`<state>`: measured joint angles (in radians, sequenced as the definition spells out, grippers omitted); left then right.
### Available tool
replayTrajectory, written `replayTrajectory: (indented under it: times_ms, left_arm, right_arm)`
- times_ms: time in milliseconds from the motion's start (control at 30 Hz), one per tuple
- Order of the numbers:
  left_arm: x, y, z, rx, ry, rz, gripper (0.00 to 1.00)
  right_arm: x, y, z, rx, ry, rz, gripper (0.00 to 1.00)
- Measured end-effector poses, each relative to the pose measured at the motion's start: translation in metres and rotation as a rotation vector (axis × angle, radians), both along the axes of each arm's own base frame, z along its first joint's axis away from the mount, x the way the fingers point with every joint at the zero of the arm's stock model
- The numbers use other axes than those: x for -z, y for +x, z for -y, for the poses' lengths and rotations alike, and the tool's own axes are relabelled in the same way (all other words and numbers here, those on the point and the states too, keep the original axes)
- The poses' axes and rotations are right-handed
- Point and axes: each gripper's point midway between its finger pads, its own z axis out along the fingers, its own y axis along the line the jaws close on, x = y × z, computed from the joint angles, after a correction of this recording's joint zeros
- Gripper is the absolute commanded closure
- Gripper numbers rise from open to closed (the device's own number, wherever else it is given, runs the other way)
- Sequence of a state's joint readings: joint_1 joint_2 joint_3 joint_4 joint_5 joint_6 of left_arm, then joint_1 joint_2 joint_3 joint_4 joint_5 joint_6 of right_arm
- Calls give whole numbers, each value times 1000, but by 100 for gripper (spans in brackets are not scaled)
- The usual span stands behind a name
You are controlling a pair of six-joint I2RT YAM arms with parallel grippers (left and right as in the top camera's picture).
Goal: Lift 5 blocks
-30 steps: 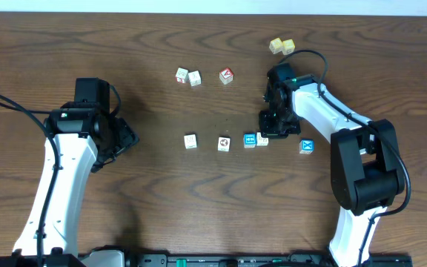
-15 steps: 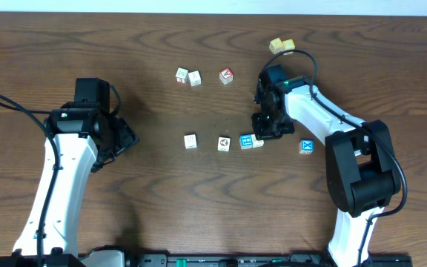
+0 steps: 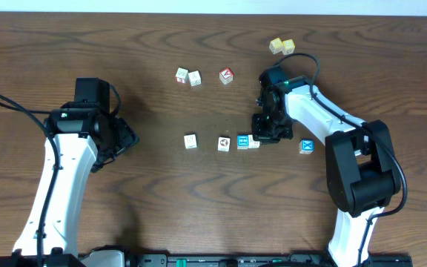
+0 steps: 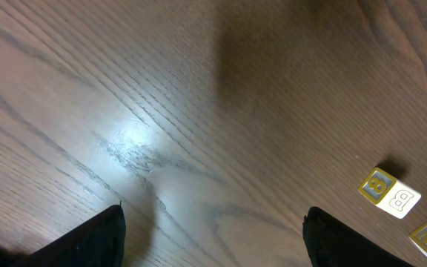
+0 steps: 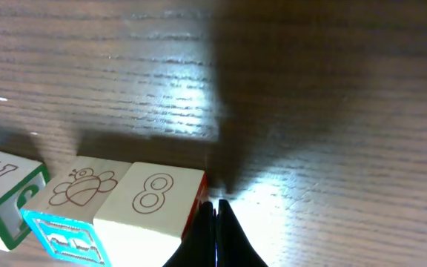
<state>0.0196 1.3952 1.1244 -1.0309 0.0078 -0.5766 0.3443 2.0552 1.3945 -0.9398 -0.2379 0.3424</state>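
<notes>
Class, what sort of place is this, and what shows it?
Probably a robotics lab bench: a left arm and a right arm mounted at a wooden table, with small picture blocks laid out.

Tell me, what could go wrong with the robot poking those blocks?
1. The right gripper is shut, with its tips at one edge of the block marked 8. A push there might spin the block instead of sliding it straight.
2. That block touches the blue-sided block, so both could skew.
3. Shut jaws cannot pick anything up. They would need to open first.
</notes>
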Motion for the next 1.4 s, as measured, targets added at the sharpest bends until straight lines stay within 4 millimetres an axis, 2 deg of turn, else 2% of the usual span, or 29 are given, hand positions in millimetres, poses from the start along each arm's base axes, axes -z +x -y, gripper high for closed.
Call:
replayTrajectory:
  times_ms: [367, 500, 600, 700, 733, 767, 800, 833, 867, 933, 1000, 1133, 1300, 1400]
  left_arm:
    - [0, 0, 0, 0, 0, 0, 23]
    - [0, 0, 0, 0, 0, 0, 23]
    - [0, 0, 0, 0, 0, 0, 23]
    - [0, 0, 0, 0, 0, 0, 23]
    - [0, 0, 0, 0, 0, 0, 23]
    - [0, 0, 0, 0, 0, 0, 23]
    - [0, 0, 0, 0, 0, 0, 23]
    - [0, 0, 0, 0, 0, 0, 23]
    - [0, 0, 0, 0, 0, 0, 23]
    - [0, 0, 0, 0, 0, 0, 23]
    - [0, 0, 0, 0, 0, 0, 23]
    - [0, 0, 0, 0, 0, 0, 23]
    - [0, 0, 0, 0, 0, 0, 23]
    - [0, 0, 0, 0, 0, 0, 23]
  right_arm:
    - [-1, -6, -1, 37, 3, -35, 99]
    - [-5, -15, 4, 41, -22, -78, 99]
    - [-20, -11, 11, 47, -54, -86, 99]
    - [-44, 4, 24, 60, -85, -66, 99]
    - [-53, 10, 30, 66, -96, -55, 97]
    - [-62, 14, 37, 73, -111, -49, 91]
    - [-71, 18, 47, 82, -132, -45, 67]
    - [-83, 22, 63, 100, -167, -39, 51]
    - [-90, 23, 75, 110, -192, -45, 39]
    - [-95, 16, 95, 122, -232, -81, 27]
    - [-96, 9, 112, 130, -257, -114, 21]
    - [-89, 3, 134, 140, -278, -147, 20]
    - [-63, -3, 135, 124, -272, -160, 22]
    - [-49, -4, 129, 105, -237, -154, 27]
